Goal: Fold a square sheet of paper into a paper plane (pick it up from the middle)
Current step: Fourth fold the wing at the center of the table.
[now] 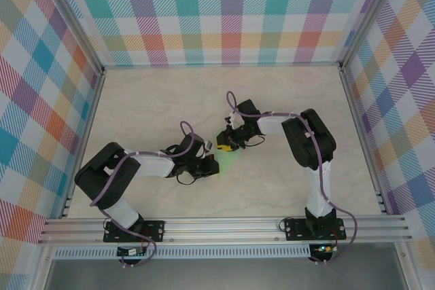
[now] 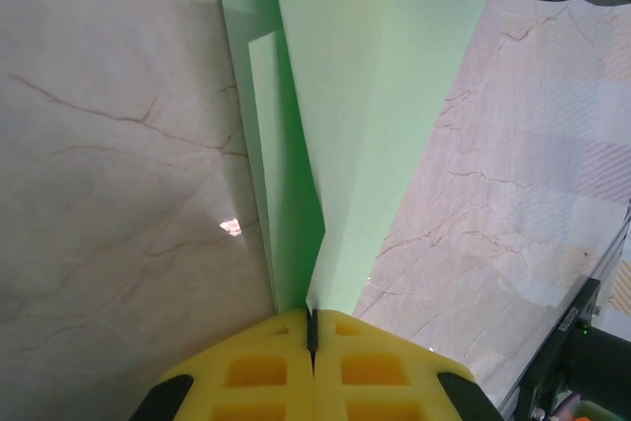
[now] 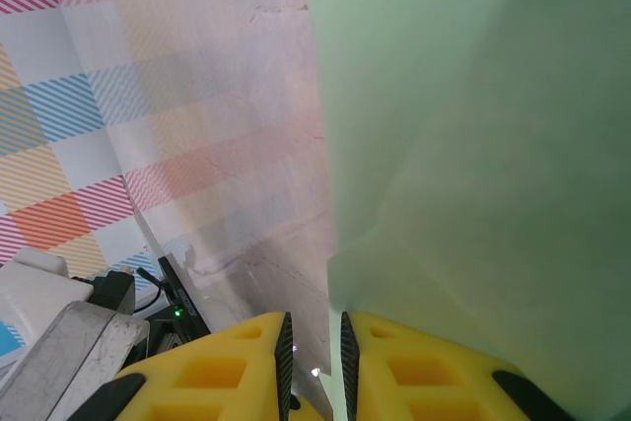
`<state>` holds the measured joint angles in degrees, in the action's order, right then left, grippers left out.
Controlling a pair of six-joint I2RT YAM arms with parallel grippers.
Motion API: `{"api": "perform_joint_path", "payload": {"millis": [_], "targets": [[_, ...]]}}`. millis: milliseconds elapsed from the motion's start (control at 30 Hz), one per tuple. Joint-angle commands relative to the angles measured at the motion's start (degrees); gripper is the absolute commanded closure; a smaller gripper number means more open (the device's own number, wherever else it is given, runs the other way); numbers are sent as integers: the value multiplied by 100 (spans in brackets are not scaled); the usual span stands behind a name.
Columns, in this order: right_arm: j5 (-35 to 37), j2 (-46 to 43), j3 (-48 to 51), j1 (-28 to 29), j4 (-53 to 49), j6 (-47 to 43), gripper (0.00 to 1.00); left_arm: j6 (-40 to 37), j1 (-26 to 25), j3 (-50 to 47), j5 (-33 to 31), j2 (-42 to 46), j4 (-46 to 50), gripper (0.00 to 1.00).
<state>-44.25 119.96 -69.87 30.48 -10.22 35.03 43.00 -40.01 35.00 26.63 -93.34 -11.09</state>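
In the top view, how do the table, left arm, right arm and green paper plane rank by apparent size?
1. table, by far the largest.
2. left arm and right arm: they look about alike, so I do not rank them.
3. paper plane, clearly the smallest.

I see a pale, stone-patterned table [image 1: 149,100]. The green paper plane [image 1: 228,161] is low over it; I can't tell if it touches.

Top external: high, from near edge, looking down on whole table [image 1: 285,100]. Left wrist: close-up past left gripper [image 2: 312,317] along paper plane [image 2: 375,96]. Right wrist: close-up past right gripper [image 3: 313,320], facing opposite way. Shared by all: paper plane, table.
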Motion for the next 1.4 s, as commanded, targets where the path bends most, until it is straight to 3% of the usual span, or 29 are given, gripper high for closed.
{"api": "perform_joint_path", "payload": {"millis": [0,167,433,867,1033,1367], "targets": [[505,330,234,73,-639,-111,77,-132,-42,-77,326,11,28,100],[584,383,243,73,-674,-111,77,-348,-42,-26,609,-21,312,99],[584,405,255,75,-667,-126,77,-288,-42,52,499,83,388,92],[593,415,239,73,-706,-131,77,-267,-42,-63,563,97,494,93],[593,424,245,73,-705,-128,77,-282,-46,-5,619,18,485,87],[603,423,245,73,-719,-128,77,-293,-42,49,468,-60,642,99]]}}
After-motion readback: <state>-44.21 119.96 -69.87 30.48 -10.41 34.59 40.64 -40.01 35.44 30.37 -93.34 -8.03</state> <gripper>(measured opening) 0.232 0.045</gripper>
